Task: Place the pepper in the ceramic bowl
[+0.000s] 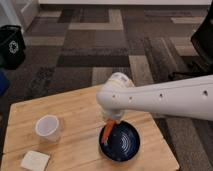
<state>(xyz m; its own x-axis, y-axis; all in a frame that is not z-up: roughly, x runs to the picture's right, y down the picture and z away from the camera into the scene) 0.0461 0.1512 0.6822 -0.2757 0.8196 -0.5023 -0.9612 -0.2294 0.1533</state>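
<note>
The hand (112,122) over the navy ceramic bowl (128,148) seemingly grips a slender orange pepper (106,133).

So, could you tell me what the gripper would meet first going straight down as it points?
Probably the round dark-blue ceramic bowl, near its left rim; the slender orange-red pepper held in the gripper above it would touch first.

Tight at bowl (128,151) left rim: gripper (111,124) grips pepper (106,134) there.
cup (48,128) & white pad (35,160) obstruct table (75,106) left; far side free.
</note>
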